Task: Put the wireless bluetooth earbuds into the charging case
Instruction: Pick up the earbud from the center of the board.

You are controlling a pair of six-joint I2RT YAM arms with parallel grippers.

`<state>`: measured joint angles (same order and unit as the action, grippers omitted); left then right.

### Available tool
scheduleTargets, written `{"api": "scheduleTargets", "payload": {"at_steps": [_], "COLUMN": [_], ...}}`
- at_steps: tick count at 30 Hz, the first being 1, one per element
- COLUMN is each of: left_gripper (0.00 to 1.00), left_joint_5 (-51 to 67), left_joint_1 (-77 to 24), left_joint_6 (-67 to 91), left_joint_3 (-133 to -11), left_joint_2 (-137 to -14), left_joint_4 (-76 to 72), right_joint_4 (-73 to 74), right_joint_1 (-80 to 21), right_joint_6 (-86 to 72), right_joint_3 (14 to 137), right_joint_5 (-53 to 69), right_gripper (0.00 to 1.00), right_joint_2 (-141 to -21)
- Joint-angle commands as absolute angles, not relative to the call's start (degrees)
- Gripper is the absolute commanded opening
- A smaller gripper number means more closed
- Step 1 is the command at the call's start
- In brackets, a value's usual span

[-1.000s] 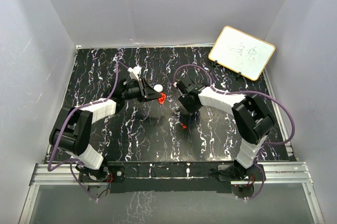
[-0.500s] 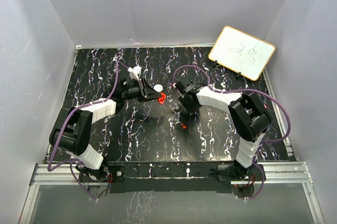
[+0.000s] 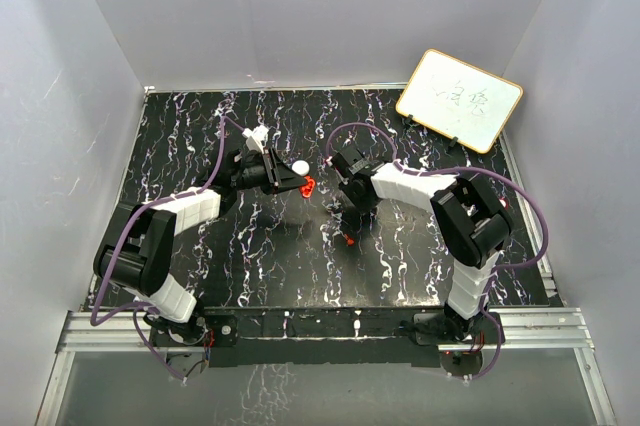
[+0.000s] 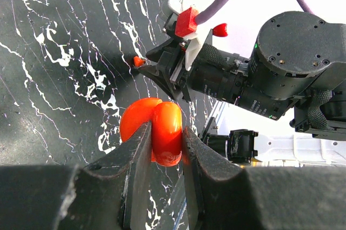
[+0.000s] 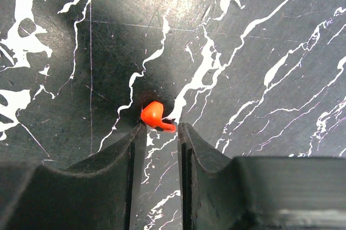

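My left gripper (image 3: 303, 184) is shut on a red round charging case (image 4: 166, 127). The case stands open with its two halves side by side, one half pinched between the fingers. It shows as a red spot in the top view (image 3: 309, 185). A tiny red earbud (image 5: 155, 116) lies on the black marbled table just past my right gripper's (image 5: 161, 128) fingertips, in line with the narrow gap between the jaws. In the top view this earbud (image 3: 348, 240) lies near the right gripper (image 3: 347, 210). It also shows small in the left wrist view (image 4: 139, 61). No other earbud shows clearly.
A small white round piece (image 3: 299, 166) sits by the left gripper's far side. A whiteboard (image 3: 459, 99) leans at the back right corner. Grey walls enclose the table (image 3: 250, 266) on three sides. The two grippers face each other near the table's middle.
The right arm's wrist and forearm have shifted slightly left and away from the bases. The red earbud on the table and the left arm with the case have not moved.
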<state>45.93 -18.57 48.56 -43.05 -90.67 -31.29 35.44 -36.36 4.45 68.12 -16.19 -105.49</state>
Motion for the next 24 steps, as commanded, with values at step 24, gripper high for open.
{"api": "scheduleTargets", "payload": {"at_steps": [24], "left_gripper": [0.00], "left_joint_5": [47.4], "left_joint_1": [-18.8], "left_joint_6": [48.1], "left_joint_3": [-42.2], "left_joint_2": [-88.9], "left_joint_4": [-32.4], "right_joint_4": [33.6], "right_joint_1": [-36.5], "right_joint_6": [5.2], "right_joint_3": [71.0], "right_joint_5": [-16.5], "right_gripper": [0.13], "right_joint_2": [-106.5]}}
